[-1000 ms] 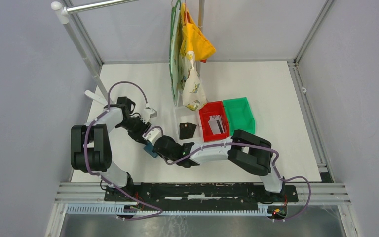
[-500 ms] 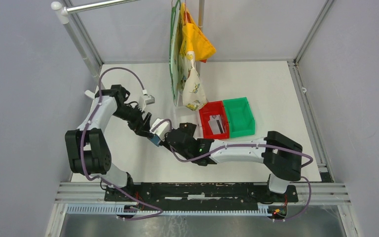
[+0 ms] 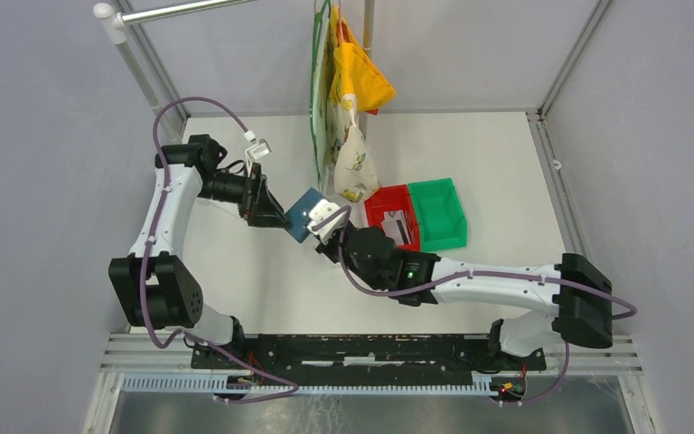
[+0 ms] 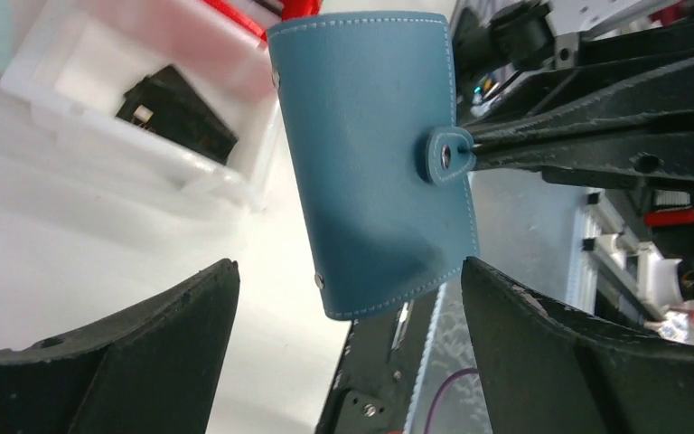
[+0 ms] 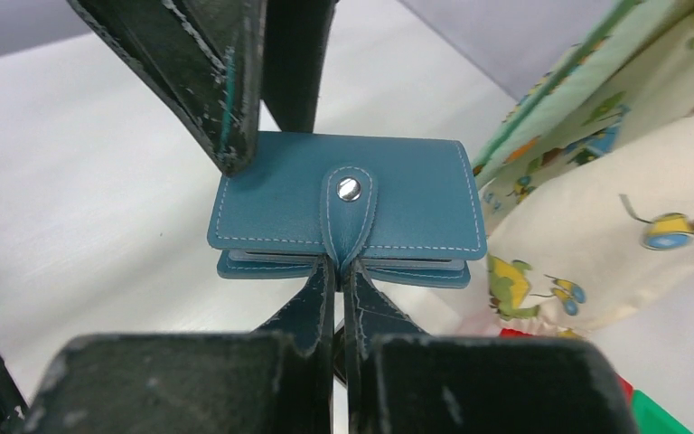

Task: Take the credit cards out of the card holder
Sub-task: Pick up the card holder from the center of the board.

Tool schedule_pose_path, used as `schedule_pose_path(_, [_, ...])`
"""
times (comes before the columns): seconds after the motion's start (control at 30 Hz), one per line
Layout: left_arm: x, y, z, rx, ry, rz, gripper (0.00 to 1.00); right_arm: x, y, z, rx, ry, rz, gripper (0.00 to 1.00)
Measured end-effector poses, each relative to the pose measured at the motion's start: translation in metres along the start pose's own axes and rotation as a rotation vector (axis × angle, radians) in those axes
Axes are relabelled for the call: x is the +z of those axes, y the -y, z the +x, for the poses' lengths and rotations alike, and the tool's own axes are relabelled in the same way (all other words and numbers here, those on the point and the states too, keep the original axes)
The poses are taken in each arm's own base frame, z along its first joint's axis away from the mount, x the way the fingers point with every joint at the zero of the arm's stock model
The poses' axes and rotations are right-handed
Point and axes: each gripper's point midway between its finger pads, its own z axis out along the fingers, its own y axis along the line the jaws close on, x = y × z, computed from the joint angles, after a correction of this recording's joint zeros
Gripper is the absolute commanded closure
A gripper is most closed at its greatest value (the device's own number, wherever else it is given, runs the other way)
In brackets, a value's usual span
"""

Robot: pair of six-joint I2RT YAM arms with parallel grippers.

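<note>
Facing right fingers tab-first, card holder crosswise.

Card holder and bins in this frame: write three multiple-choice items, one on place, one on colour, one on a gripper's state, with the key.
1. Where is the card holder? A inside the green bin; B in the air, in the right gripper; C clamped in the left gripper.
2. What colour is the bin beside the green bin? A red; B yellow; C black.
3. How is the left gripper? A shut on the card holder; B shut on nothing; C open.
Key: B, the right gripper pinches its tab; A, the red bin touches the green one; C, its jaws stand wide, clear of the holder.
</note>
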Motion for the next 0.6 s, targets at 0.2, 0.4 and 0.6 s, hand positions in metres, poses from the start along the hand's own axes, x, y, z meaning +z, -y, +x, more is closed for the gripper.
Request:
schedule_pose_path(0.2, [-0.004,0.03,-0.028,-0.043,0.1,0.078,0.07,-0.018,0.021,-0.026,0.046,0.088,0.055,1.0])
schedule_pose_path(0.4, [-0.001,0.066,-0.051,-0.062,0.139,0.178,0.09,-0.025,0.031,-0.047,0.073,0.156,0.091,1.0])
schedule_pose_path(0.6, [-0.001,0.078,-0.056,-0.117,0.142,0.211,0.27,-0.03,0.031,-0.062,0.079,0.206,0.102,1.0])
